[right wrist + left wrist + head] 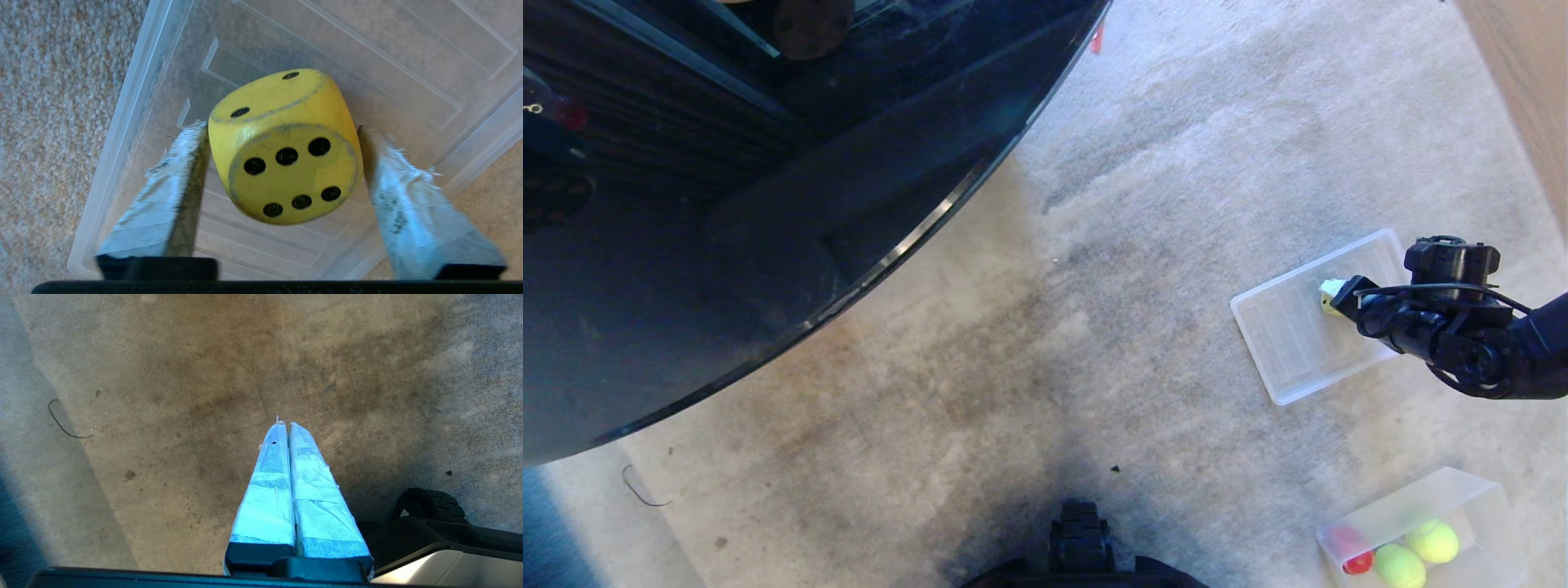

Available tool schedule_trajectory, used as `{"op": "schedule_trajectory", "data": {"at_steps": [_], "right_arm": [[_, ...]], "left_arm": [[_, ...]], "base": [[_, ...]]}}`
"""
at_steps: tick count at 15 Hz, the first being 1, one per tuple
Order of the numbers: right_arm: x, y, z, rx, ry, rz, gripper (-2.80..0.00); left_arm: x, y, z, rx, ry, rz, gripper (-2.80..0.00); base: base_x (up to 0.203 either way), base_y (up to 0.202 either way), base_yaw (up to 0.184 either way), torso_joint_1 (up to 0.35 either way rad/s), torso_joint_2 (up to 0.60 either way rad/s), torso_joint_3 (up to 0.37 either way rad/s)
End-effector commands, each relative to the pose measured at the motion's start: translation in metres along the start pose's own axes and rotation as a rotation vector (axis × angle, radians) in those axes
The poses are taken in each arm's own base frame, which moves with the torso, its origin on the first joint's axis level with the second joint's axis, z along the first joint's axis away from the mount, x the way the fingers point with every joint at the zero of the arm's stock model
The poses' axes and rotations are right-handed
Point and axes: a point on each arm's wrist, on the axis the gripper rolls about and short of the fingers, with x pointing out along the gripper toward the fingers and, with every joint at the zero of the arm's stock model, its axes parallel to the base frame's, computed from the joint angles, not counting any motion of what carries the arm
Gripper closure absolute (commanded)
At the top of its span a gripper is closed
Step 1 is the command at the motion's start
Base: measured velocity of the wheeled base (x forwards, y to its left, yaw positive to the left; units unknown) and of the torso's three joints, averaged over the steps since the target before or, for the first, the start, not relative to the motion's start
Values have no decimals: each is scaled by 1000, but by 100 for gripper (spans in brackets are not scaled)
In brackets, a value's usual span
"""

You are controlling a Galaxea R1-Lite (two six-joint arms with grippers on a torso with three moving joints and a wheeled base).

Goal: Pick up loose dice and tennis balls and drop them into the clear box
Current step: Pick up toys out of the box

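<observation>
My right gripper (282, 130) is shut on a yellow die (286, 163) with black pips; both taped fingers (179, 196) press its sides. It hangs over the flat ribbed clear lid (367, 61). In the head view the right gripper (1335, 294) is over the lid (1282, 343) at mid right, with a sliver of the yellow die (1327, 306) showing. The clear box (1478, 486) stands on the carpet at the near right. It holds two tennis balls (1398, 565) (1436, 541) and a red die (1356, 559). My left gripper (287, 424) is shut and empty above bare carpet.
A dark glossy round tabletop (768, 204) fills the left half of the head view. A wooden strip (1531, 82) borders the carpet at far right. A thin bent wire (641, 490) lies near left. The robot's base (429, 522) sits beside the left gripper.
</observation>
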Motion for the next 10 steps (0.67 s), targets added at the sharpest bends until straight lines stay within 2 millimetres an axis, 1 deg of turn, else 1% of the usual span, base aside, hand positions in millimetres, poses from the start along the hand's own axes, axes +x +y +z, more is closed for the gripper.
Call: {"op": "schedule_trajectory", "data": {"at_steps": [1, 4, 6, 7, 8, 10], "right_arm": [[4, 0, 0, 1, -8, 1, 0], [2, 0, 0, -30, -17, 0, 0], [-10, 1, 4, -43, -19, 6, 0], [-20, 2, 7, -48, -20, 10, 0], [-33, 2, 9, -65, -15, 10, 0], [-65, 1, 12, -129, 0, 6, 0]], "left_arm": [[0, 0, 0, -1, 0, 0, 0], [0, 0, 0, -1, 0, 0, 0], [0, 0, 0, -1, 0, 0, 0], [0, 0, 0, -1, 0, 0, 0], [0, 0, 0, -1, 0, 0, 0], [0, 0, 0, -1, 0, 0, 0]], "base": [[0, 0, 0, 0, 0, 0], [0, 0, 0, 0, 0, 0], [0, 0, 0, 0, 0, 0], [0, 0, 0, 0, 0, 0], [0, 0, 0, 0, 0, 0], [0, 0, 0, 0, 0, 0]]}}
